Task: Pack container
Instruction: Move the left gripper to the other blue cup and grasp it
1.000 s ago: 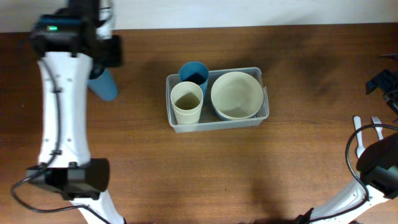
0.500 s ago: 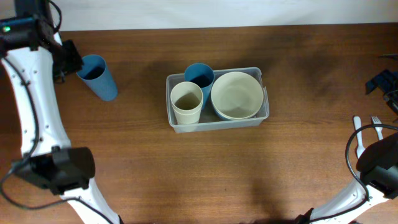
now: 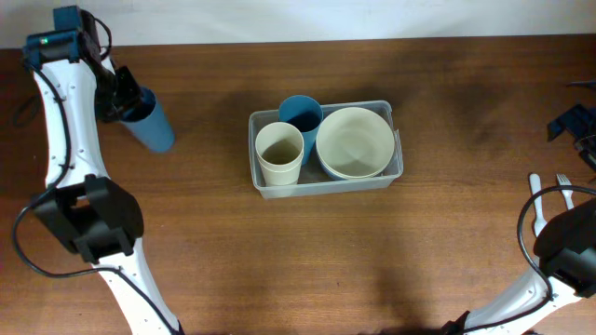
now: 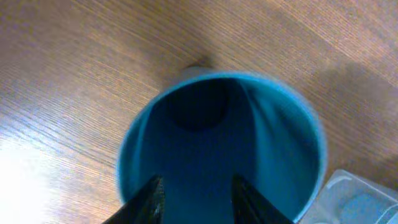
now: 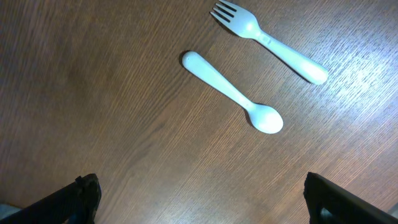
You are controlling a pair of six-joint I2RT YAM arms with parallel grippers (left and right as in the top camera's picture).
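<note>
I've brought the left gripper (image 4: 199, 198) onto the blue cup (image 3: 156, 130) near the table's (image 3: 279, 261) far left corner; I can't tell if it grips. Right gripper (image 5: 202, 202) stays spread wide.

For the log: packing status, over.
Left end effector at loose blue cup, grip unclear. Right end effector open. Container part-packed. Nothing blocking.

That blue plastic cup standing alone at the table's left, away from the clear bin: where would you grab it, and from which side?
Take the blue plastic cup by its rim wall, coming from above: one finger inside the mouth, one outside. It stands mouth-up and empty, and the thin wall likely suits narrow jaws better than the wide, tapered body. The left gripper hovers at the rim.
</note>
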